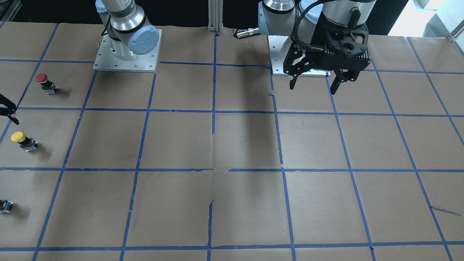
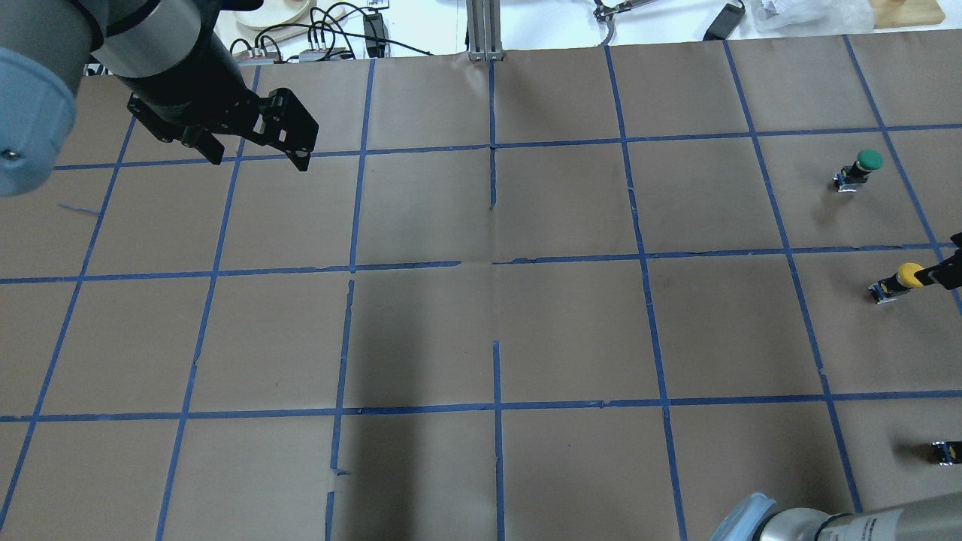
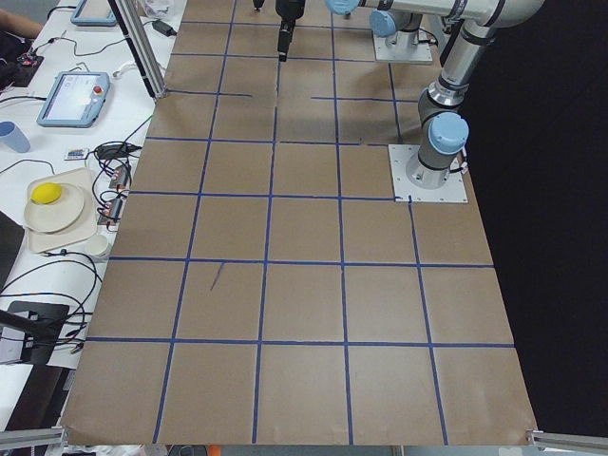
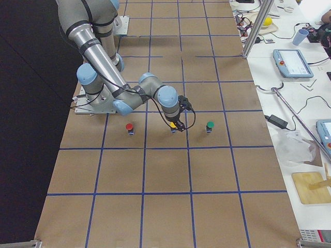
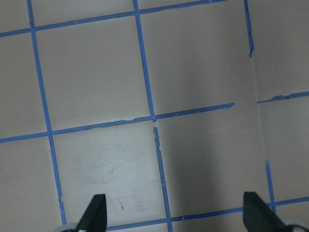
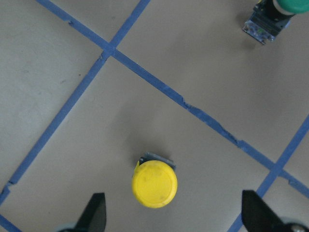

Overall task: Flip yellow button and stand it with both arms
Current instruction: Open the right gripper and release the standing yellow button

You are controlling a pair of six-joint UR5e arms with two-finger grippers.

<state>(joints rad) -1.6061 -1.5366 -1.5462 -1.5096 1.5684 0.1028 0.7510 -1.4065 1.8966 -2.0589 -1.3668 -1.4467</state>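
Note:
The yellow button has a round yellow cap on a dark block. It stands on the paper with its cap facing up at the right wrist camera. It also shows in the front view, the overhead view and the right side view. My right gripper hovers over it, open and empty, with a finger on each side of it. Only the gripper's edge shows in the overhead view. My left gripper is open and empty, held high near its base, far from the button.
A red-capped button and a green-capped button stand either side of the yellow one. Brown paper with a blue tape grid covers the table.

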